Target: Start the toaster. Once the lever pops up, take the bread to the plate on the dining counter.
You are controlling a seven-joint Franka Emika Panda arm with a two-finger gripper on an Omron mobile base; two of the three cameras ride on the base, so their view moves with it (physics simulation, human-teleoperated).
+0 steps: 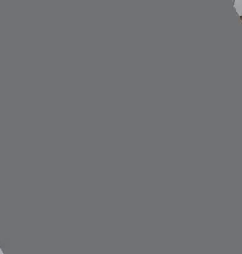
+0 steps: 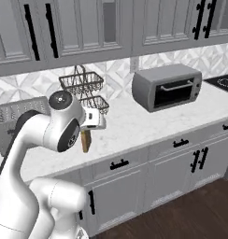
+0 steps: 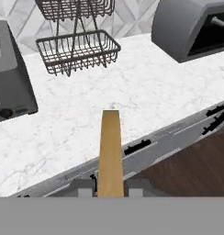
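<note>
- Gripper (image 3: 110, 188) clamped on the bread (image 3: 109, 153) — a thin, flat tan slice, seen edge-on.
- Held above the veined marble counter (image 3: 146, 87), right of the grey toaster (image 3: 10, 78) — wire basket (image 3: 78, 50) behind.

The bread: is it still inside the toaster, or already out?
Out. The bread is clamped edge-on in the gripper, hanging above the counter's front edge, apart from the toaster.

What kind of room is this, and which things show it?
A kitchen, rendered: a toaster oven on a marble counter, a wire basket rack, cabinets above.
</note>
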